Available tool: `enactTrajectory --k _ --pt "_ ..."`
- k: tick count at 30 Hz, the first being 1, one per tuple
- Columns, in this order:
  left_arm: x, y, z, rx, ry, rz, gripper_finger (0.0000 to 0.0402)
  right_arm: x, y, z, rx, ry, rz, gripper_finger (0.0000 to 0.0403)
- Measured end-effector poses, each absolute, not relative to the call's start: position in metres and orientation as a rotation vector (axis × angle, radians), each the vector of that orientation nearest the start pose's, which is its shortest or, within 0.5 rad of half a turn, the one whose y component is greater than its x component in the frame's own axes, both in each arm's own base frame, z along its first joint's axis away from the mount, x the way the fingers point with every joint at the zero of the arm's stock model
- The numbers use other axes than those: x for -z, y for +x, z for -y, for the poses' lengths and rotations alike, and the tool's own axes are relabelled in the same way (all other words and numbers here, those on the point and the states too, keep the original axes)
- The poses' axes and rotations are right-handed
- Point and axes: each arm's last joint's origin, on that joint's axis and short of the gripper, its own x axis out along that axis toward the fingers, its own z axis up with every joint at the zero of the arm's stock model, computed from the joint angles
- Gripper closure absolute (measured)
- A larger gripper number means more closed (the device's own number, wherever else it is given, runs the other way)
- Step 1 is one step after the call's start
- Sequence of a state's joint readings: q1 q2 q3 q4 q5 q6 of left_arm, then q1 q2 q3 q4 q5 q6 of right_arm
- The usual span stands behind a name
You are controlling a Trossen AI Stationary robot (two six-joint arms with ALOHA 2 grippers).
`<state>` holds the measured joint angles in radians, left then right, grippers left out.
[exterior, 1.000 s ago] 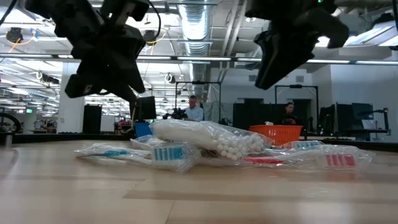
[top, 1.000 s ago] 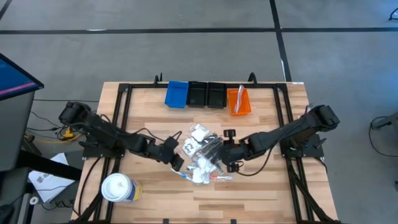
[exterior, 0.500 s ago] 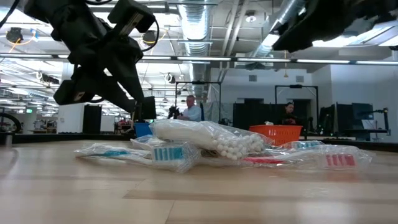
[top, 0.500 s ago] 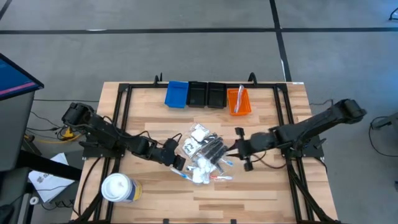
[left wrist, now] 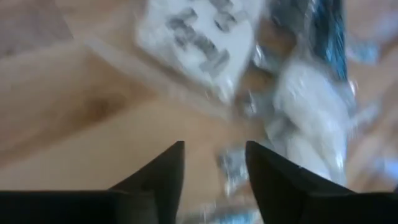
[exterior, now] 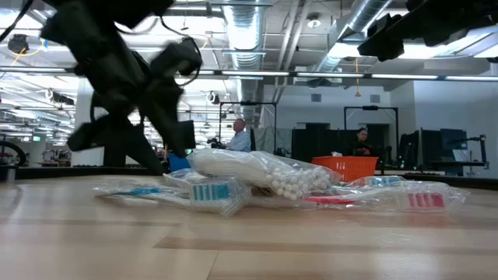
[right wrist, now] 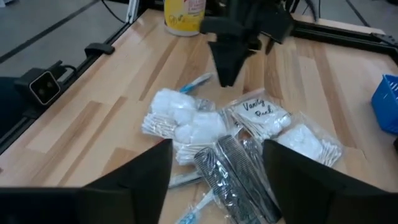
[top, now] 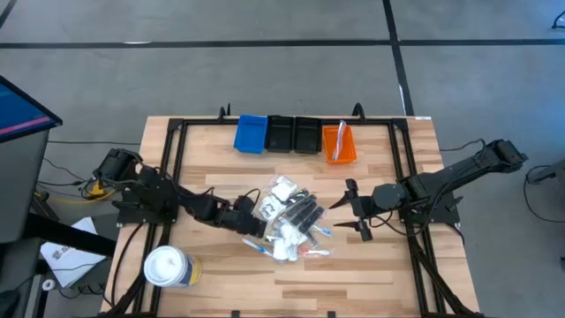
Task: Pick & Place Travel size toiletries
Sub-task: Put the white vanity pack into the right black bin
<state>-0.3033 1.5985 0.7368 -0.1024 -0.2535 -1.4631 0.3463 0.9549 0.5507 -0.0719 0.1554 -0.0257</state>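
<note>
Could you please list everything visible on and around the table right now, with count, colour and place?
Toiletries pile: many small items, white and clear sachets, black combs, blue and red sticks; centre of the table.
Blue bin: one, far edge of the table, leftmost of the row.
Black bins: two, far edge, middle of the row.
Orange bin: one, far edge, right end of the row, something red and white inside.
Tub: one, white with yellow label, near left corner.
Table: one, light wood with black frame.
People: two, in the room behind the table.
Left gripper: open, low at the pile's left edge.
Right gripper: open, empty, right of the pile.
</note>
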Motion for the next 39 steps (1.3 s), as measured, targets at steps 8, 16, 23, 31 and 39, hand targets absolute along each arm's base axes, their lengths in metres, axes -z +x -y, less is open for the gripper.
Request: enactTrajectory --k 8,16,23,31,39 --pt "-0.122 0.284 0.070 -0.680 -1.132 -0.802 0.0160 -0.231 0.191 -0.064 -0.190 -0.150 -0.485 0.0138" --pt "-0.121 0.286 0.066 -0.727 -1.101 -0.723 0.0186 -0.231 0.192 -0.059 -0.163 -0.144 -0.488 0.0138" --pt "-0.119 0.285 0.061 -0.775 -1.015 -0.674 0.0259 -0.231 0.192 -0.059 -0.163 -0.143 -0.487 0.0138" --pt "-0.119 0.287 0.052 -0.773 -0.911 -0.675 0.0373 -0.232 0.192 -0.059 -0.163 -0.143 -0.486 0.0138" --pt "-0.140 0.286 0.055 -0.596 -0.818 -0.709 0.0399 -0.226 0.195 -0.059 -0.158 -0.131 -0.527 0.0138"
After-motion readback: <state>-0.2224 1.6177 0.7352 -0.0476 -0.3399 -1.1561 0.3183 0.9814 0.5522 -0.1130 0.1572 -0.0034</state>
